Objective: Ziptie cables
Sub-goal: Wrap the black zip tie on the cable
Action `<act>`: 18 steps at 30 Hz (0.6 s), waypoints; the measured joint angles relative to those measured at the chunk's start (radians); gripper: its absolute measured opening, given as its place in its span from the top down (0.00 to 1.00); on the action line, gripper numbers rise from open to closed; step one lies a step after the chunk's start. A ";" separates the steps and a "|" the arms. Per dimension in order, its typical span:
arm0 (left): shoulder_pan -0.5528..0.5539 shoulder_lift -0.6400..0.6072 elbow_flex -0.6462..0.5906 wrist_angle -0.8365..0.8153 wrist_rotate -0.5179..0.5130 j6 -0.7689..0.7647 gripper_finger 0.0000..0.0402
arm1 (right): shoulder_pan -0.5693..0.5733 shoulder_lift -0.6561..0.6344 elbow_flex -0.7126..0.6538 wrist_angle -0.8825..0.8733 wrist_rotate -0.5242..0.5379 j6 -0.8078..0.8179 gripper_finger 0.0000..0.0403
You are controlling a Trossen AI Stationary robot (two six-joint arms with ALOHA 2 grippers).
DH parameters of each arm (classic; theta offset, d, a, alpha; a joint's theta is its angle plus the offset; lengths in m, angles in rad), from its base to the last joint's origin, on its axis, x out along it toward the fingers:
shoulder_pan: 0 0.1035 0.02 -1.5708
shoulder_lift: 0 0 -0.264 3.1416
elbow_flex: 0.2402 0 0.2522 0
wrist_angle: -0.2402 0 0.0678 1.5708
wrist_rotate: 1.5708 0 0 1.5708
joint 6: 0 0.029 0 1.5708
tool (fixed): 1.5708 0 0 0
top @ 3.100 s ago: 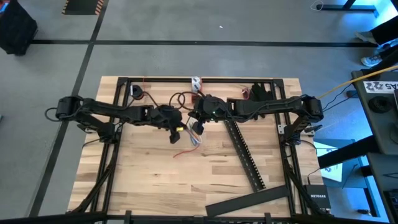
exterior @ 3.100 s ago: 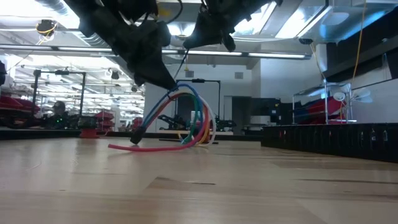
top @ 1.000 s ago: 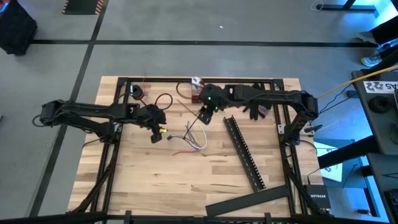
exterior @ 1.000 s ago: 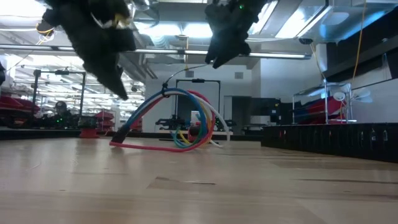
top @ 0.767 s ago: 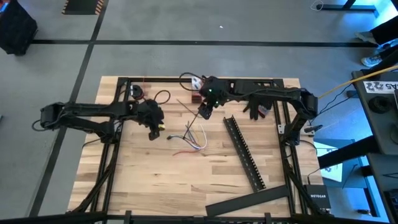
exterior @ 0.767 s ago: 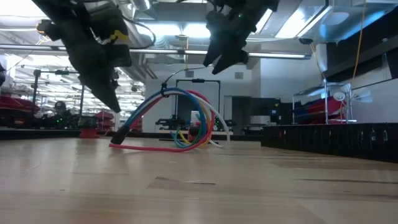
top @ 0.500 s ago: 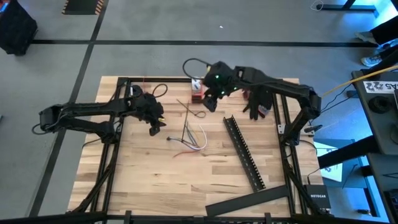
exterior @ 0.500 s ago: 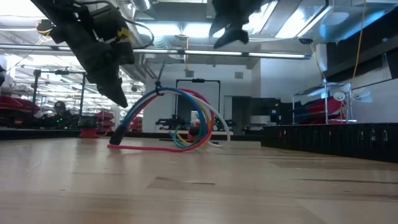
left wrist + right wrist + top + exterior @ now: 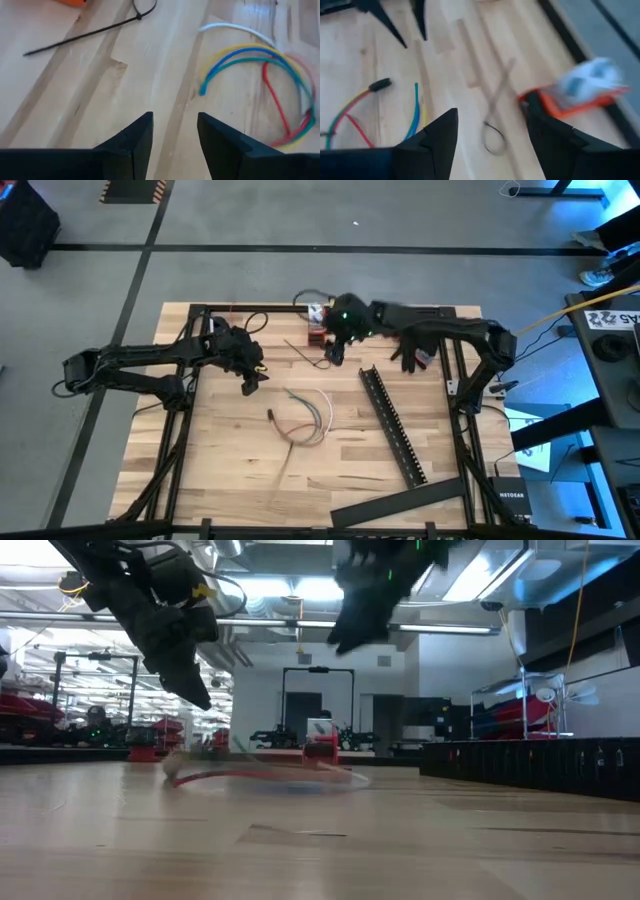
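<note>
The cables [image 9: 305, 418], arched up off the table [image 9: 230, 480] a moment ago, now lie flat mid-table, dropped, while the left gripper [image 9: 250, 383] and right gripper [image 9: 331, 357] hang above with empty, parted jaws, and the bundle is untied.

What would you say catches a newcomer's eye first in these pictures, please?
Most striking is the bright bundle of cables, lying curved on the wooden table near its middle, with nothing holding it. Above it hang the two dark arms: the left gripper and the right gripper, both open and clear of the wires. A long black slotted bar lies slantwise to the cables' right.
</note>
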 joint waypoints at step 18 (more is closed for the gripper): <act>0.000 0.000 0.000 -0.007 -0.017 -0.234 0.63 | 0.031 0.289 -0.255 0.306 0.038 -0.030 0.64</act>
